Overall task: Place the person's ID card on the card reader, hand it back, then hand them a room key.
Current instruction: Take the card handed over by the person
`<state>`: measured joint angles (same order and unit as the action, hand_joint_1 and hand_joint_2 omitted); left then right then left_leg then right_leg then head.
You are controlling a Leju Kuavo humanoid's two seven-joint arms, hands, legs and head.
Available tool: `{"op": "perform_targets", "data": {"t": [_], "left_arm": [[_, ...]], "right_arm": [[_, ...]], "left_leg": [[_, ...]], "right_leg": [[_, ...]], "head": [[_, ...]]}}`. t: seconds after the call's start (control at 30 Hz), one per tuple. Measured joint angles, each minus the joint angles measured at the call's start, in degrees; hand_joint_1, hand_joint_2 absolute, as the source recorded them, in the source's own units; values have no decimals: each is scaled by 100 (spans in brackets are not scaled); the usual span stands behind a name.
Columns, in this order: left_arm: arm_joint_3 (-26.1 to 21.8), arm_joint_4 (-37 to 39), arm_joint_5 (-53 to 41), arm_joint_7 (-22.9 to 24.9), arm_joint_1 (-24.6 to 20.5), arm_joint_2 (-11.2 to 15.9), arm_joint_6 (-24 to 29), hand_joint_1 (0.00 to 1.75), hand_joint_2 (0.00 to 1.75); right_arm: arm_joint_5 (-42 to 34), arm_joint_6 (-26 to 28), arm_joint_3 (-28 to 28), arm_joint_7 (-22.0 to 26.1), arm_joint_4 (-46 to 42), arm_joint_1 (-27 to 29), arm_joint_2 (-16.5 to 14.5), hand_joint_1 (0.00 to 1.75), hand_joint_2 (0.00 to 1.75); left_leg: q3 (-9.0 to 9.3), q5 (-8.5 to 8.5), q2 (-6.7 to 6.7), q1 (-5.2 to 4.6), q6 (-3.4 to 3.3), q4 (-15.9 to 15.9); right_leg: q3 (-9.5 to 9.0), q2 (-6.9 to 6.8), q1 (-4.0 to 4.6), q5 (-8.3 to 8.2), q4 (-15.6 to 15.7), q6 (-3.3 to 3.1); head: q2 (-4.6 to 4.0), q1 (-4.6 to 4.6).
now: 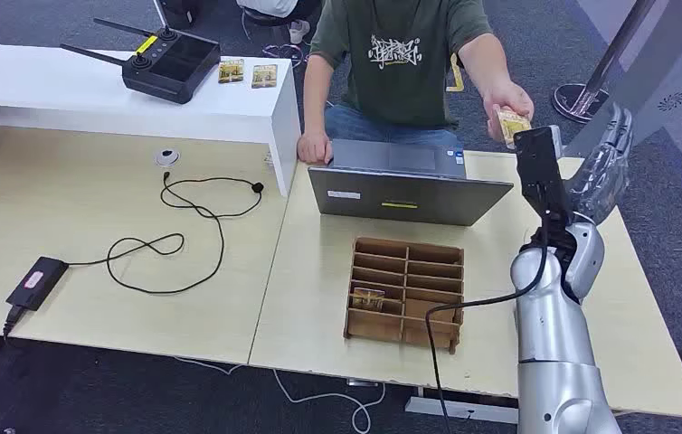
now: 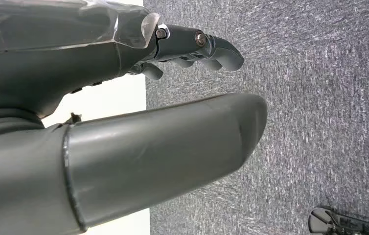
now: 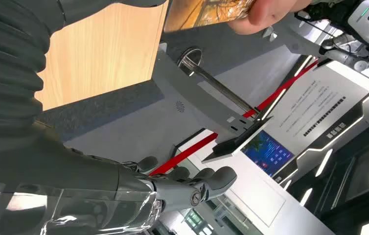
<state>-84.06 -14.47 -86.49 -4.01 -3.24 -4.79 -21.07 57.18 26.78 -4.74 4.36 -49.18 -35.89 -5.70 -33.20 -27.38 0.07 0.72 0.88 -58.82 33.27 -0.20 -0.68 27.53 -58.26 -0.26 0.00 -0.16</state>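
The ID card [image 1: 511,123] is a small card with a yellow-brown printed face, pinched in the person's hand [image 1: 506,101] and held out over the far right corner of the tabletop [image 1: 138,226], just beside the raised right hand [image 1: 607,167]. That right hand is lifted beyond the tabletop's edge with nothing in it; in the right wrist view its dark fingers [image 3: 207,183] are slightly bent and apart from the thumb, and the card [image 3: 207,12] sits near the frame's edge, gripped by the person's fingers [image 3: 270,12] and not touching the robot. The left hand [image 2: 138,98] hangs over grey carpet [image 2: 319,122] beside a white panel, its fingers [image 2: 212,46] curled a little around nothing, thumb well apart from them. The tabletop is pale wood; on it stand an open grey laptop [image 1: 405,190], a brown compartmented wooden organizer [image 1: 405,291] with one card [image 1: 367,297] lying in a left-hand slot (print too small to read), a black cable [image 1: 184,235] and a small black device [image 1: 37,282]. A white counter [image 1: 93,95] behind carries a black remote controller [image 1: 170,61] and two more cards [image 1: 247,72]. The right wrist view alone takes in a red barrier belt [image 3: 192,147] and lit display stands.
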Motion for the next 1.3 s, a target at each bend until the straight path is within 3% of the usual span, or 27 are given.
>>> {"op": "perform_targets", "data": {"t": [0.5, 1.2, 1.27, 1.3], "left_arm": [[2, 44, 0, 12, -9, 19, -36, 0, 0], [2, 68, 19, 12, 1, 52, -50, 0, 0], [2, 68, 22, 12, 2, 52, -50, 0, 0], [2, 68, 24, 12, 2, 52, -50, 0, 0]], "right_arm": [[671, 234, 522, -169, 1027, -555, 22, 0, 175], [505, 125, 612, -56, 863, -454, 72, 0, 175], [487, 115, 612, -49, 824, -446, 81, 7, 175], [481, 111, 612, -43, 812, -443, 84, 41, 175]], "left_leg": [[-1, 0, -2, 0, 0, 0], [-1, 0, -1, 0, 0, 0], [-1, 0, -1, 0, 0, 0], [-1, 0, -1, 0, 0, 0]], "right_leg": [[0, -2, 0, 0, 0, 0], [2, -1, 0, 0, 0, 0], [2, -1, 0, 0, 0, 0], [2, -1, 0, 0, 0, 0]], "head": [[0, -1], [0, 1], [0, 0], [0, 0]]}}
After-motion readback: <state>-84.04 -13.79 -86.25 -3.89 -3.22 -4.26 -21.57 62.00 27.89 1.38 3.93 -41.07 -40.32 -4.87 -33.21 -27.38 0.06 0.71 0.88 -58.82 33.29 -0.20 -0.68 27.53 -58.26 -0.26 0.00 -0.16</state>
